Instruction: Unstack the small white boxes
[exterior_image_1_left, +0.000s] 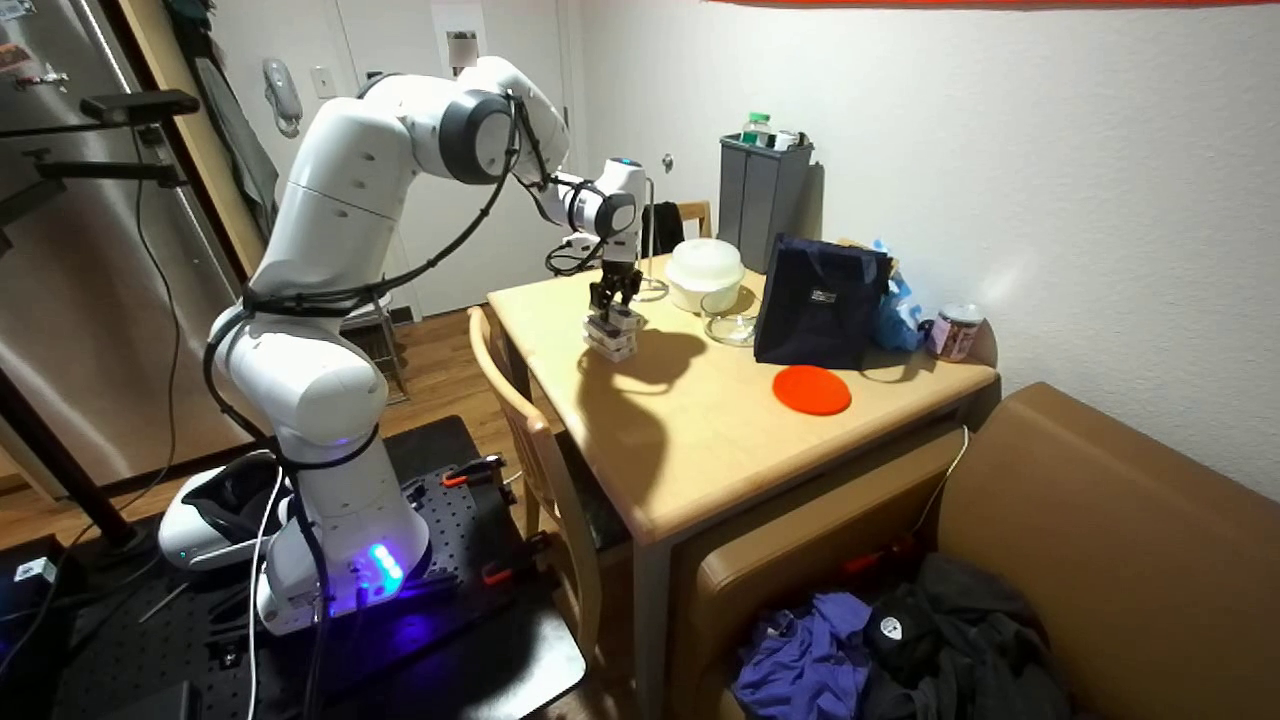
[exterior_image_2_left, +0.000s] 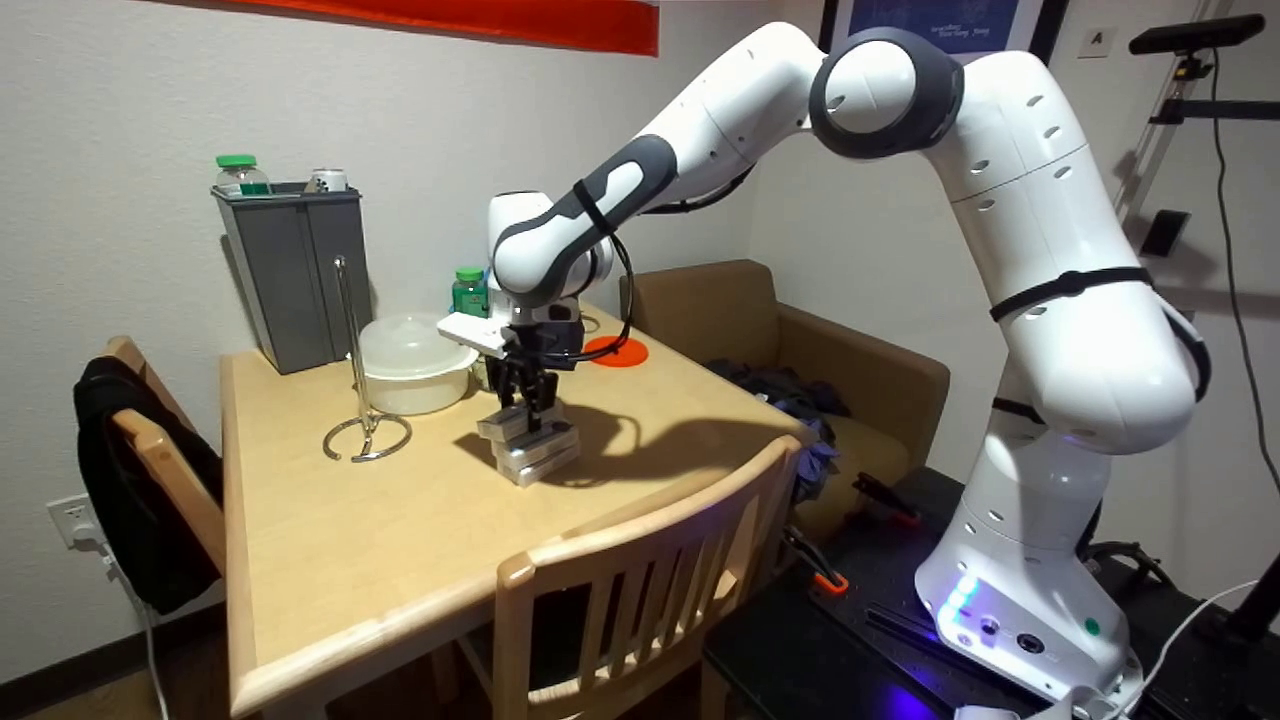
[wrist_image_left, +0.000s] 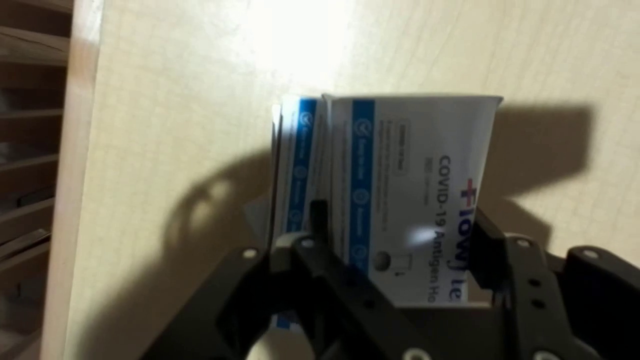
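Small white boxes with blue stripes and print stand piled on the wooden table, seen in both exterior views. The top box sits shifted sideways, so a strip of a lower box shows beside it in the wrist view. Under it lie a middle box and a bottom box, slightly turned against each other. My gripper points straight down over the pile, its black fingers pressed to opposite sides of the top box. In an exterior view the gripper partly covers that box, which still rests on the pile.
Behind the pile are a metal ring stand, a lidded white bowl and a clear glass dish. A dark bag, a red disc and a jar lie toward the wall. A wooden chair borders the near edge.
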